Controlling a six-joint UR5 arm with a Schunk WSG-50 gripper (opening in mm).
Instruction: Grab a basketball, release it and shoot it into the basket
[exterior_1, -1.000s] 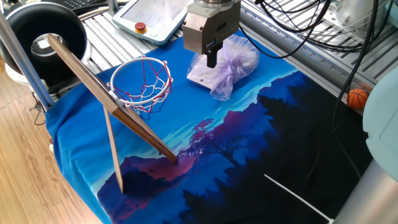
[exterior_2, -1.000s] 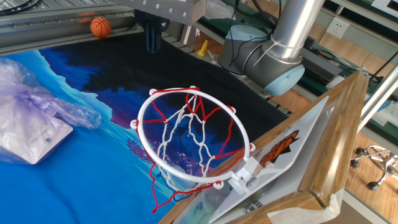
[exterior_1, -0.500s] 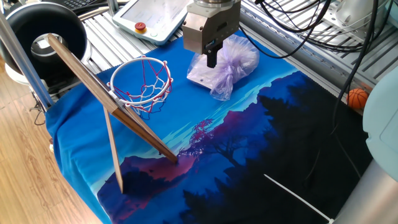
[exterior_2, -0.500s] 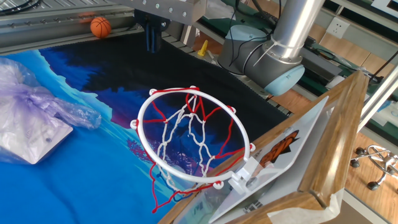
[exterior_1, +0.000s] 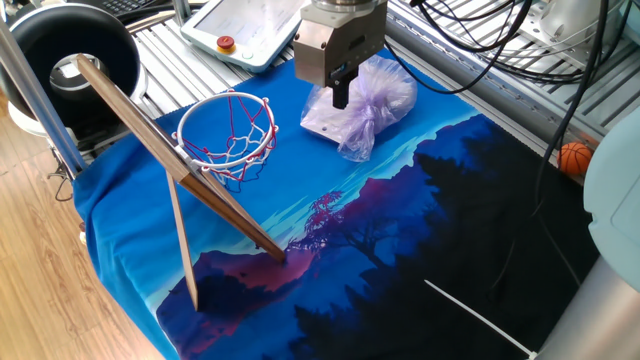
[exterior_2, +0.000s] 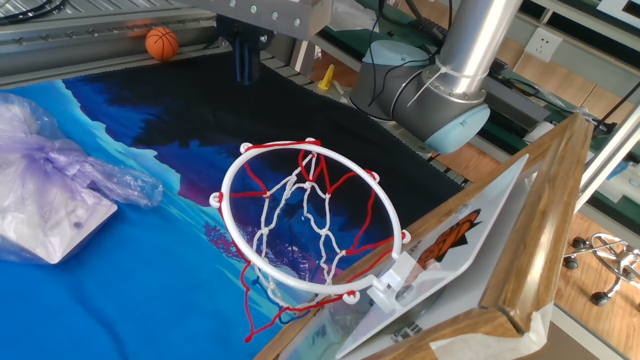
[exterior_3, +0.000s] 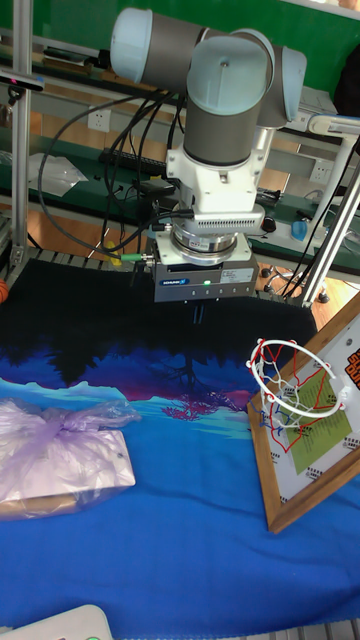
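The basketball (exterior_1: 574, 158) is a tiny orange ball lying off the cloth's edge by the aluminium frame, also seen as the basketball (exterior_2: 161, 43). The basket (exterior_1: 231, 93) has a red-and-white rim and string net fixed to a tilted wooden backboard (exterior_1: 150, 140); the basket's rim (exterior_2: 375, 180) fills the other fixed view, and the basket (exterior_3: 262, 347) sits at the right in the tall view. My gripper (exterior_1: 340, 92) hangs above the cloth between hoop and bag, far from the ball. The gripper (exterior_2: 245, 65) is shut with nothing in it, as the gripper (exterior_3: 198, 315) also shows.
A translucent lilac bag (exterior_1: 370, 100) lies just behind the gripper on the blue printed cloth (exterior_1: 400, 260). A big black round tub (exterior_1: 75, 50) and a teach pendant (exterior_1: 245, 30) sit beyond the hoop. Cables (exterior_1: 500, 50) run along the frame.
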